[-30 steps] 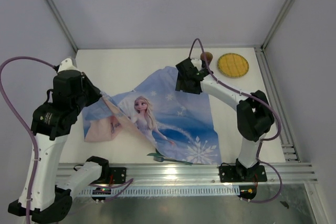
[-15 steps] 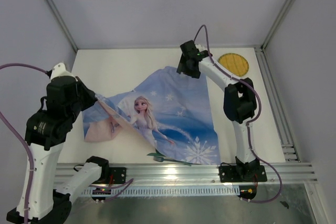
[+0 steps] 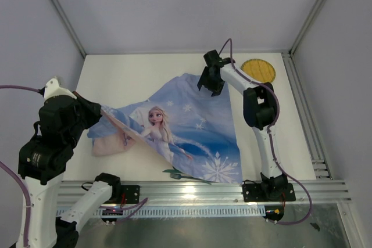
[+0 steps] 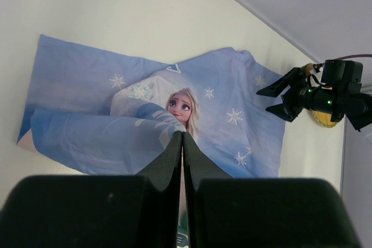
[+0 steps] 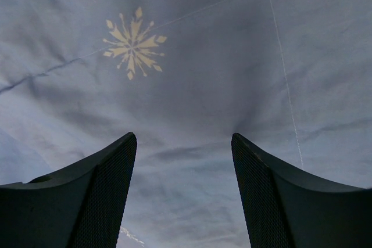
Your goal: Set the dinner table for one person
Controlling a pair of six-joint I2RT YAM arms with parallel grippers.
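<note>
Left wrist: cloth (image 4: 221, 103) behind left end effector (image 4: 182, 143)

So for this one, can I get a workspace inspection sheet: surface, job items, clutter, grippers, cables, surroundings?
Surface: white table, partly covered by the cloth.
Job's things: blue printed cloth, rumpled, its left side lifted; green fork at the cloth's near edge; yellow round plate at the far right, off the cloth.
Clutter: nothing seen.
Grippers: left gripper, jaws shut, pinching the cloth; right gripper, jaws open above the cloth's far corner, holding nothing.
Cables: purple cables looping off both arms, clear of the cloth.
Surroundings: aluminium rails along the near edge; plain white walls.
</note>
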